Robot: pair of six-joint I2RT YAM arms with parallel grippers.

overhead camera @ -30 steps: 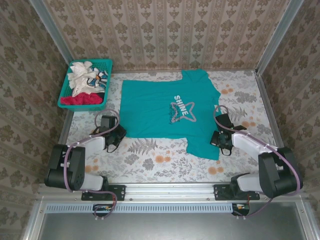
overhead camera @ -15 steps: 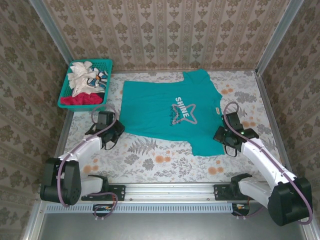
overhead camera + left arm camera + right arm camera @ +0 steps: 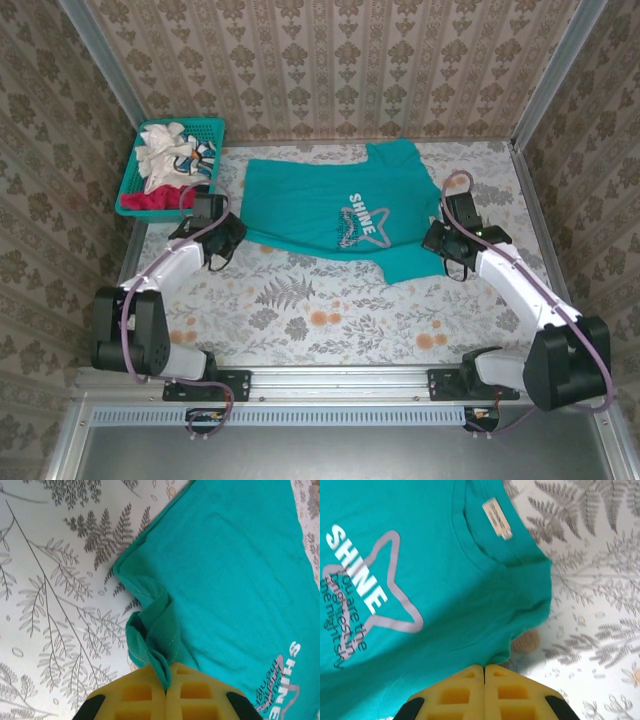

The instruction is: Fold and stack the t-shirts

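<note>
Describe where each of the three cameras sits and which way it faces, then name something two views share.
Top external: above and behind the arm bases, looking down at the table; left gripper, right gripper, teal t-shirt and basket show.
Left wrist: mounted by the left gripper, facing down along its yellow fingers, shut on a shirt corner.
Right wrist: mounted by the right gripper, facing down past its shut fingers at the collar label.
Shared: the SHINE print appears in all three.
</note>
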